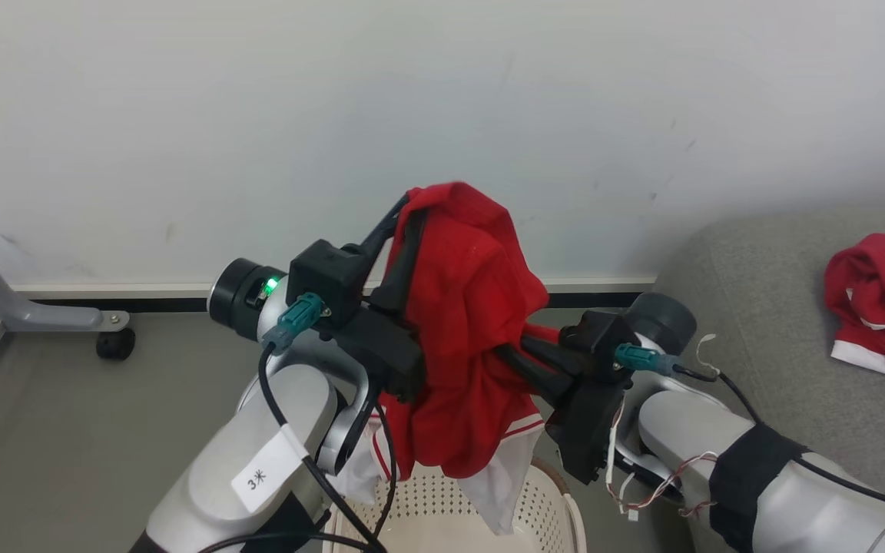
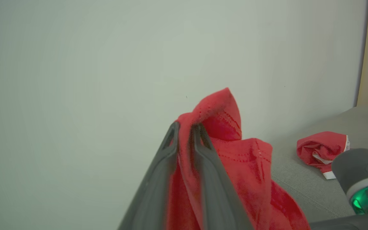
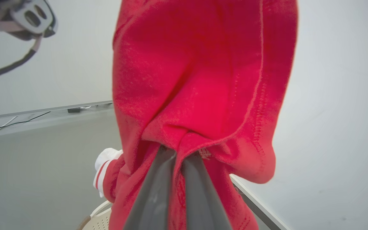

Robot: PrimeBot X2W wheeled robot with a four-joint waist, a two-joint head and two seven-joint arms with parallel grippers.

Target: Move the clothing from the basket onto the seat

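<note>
In the head view, at 9 o'clock, a grey caster leg (image 1: 66, 319) stands on the floor against the wall. Just right of it the left gripper (image 1: 409, 207) reaches up toward 12 o'clock. Its fingers are pressed together on the top fold of the lifted garment (image 1: 473, 307), and the left wrist view shows red cloth pinched between them (image 2: 185, 126).

The lifted garment hangs at the centre of the head view, bunched between the two arms. Its white-trimmed end trails toward 6 o'clock, over the mouth of the basket (image 1: 546, 503). Whether that end touches the basket I cannot tell.

At 4 o'clock from the cloth's middle, the right gripper (image 1: 519, 347) has its fingers closed on a lower fold. The right wrist view shows them nipping the red fabric at a seam (image 3: 177, 154).

At 3 o'clock lies the seat (image 1: 757, 307), well apart from the lifted garment, with another red piece (image 1: 880, 296) lying crumpled on its cushion.

As I judge it, the task is well along: one piece is delivered and this one is raised clear of the basket but not yet carried across. What remains is the move toward 3 o'clock and the release. The patch of basket floor that shows is bare, but the arms and cloth hide most of it, so more clothing may be left inside.
</note>
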